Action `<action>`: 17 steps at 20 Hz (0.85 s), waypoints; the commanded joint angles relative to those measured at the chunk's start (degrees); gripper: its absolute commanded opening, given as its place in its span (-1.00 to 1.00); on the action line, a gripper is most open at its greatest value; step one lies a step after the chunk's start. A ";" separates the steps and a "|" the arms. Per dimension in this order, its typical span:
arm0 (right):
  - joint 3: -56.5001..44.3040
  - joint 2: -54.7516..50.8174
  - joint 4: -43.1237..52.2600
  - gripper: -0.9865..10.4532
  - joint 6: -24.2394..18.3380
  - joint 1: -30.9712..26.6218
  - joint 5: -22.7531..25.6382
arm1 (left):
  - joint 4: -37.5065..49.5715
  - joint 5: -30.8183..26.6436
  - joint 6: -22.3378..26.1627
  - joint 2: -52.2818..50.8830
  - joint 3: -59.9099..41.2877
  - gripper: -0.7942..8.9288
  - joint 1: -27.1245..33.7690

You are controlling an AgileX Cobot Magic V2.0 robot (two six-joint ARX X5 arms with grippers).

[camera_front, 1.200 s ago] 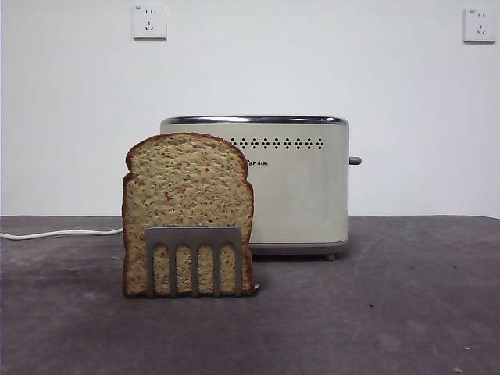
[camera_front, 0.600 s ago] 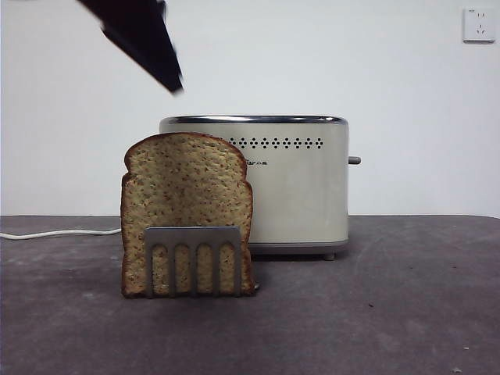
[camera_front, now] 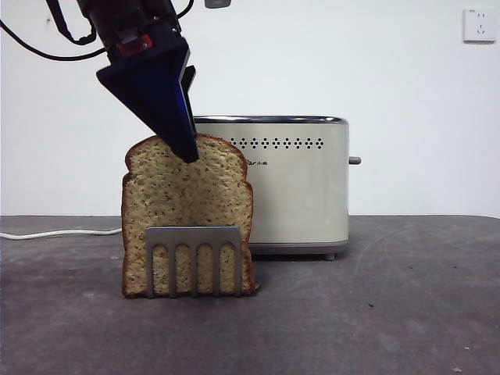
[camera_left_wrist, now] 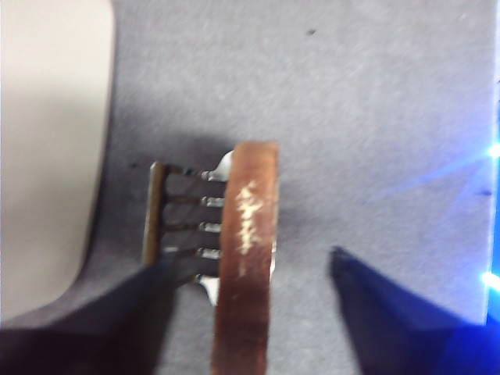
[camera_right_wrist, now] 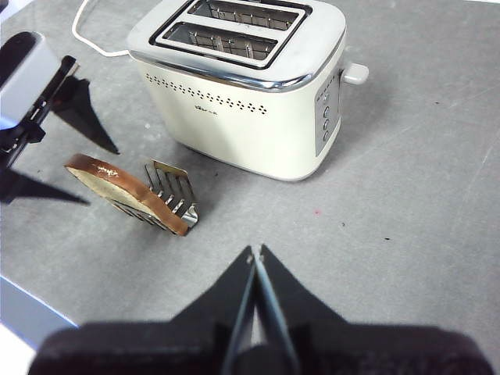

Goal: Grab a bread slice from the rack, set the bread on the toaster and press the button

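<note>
The slice of bread stands upright in the rack, in front of the toaster. My left gripper hangs open at the slice's domed top. In the left wrist view its jaws stand one on each side of the bread's brown crust, apart from it, with the rack and toaster beside. The button sticks out of the toaster's right side. My right gripper is shut and empty, high above the table, looking down on the toaster, button, bread and left gripper.
A white power cable runs along the table to the left behind the rack. A wall socket sits at the upper right. The toaster's two slots are open at the top.
My left arm has come down from the top left edge until its open jaws reach the top of the bread. Bread, rack and toaster have not moved.
</note>
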 commanded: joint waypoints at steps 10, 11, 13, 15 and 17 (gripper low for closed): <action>-0.02 0.02 0.20 -0.85 -0.28 0.17 -0.04 | 0.11 -1.09 0.66 -0.13 0.61 -0.85 -0.09; -0.02 0.02 0.20 -0.85 -0.28 0.17 -0.04 | -0.31 -1.07 0.66 -0.22 1.29 -0.85 -0.09; -0.02 0.02 0.17 -0.85 -0.28 0.17 -0.04 | -2.38 -1.07 0.66 -0.46 3.91 -0.85 -0.09; -0.02 0.02 0.17 -0.85 -0.28 0.17 -0.04 | -5.60 -1.07 0.66 -0.55 8.09 -0.85 -0.11; -0.02 0.02 0.20 -0.85 -0.28 0.17 -0.04 | -9.79 -1.07 0.66 -0.57 13.53 -0.85 -0.11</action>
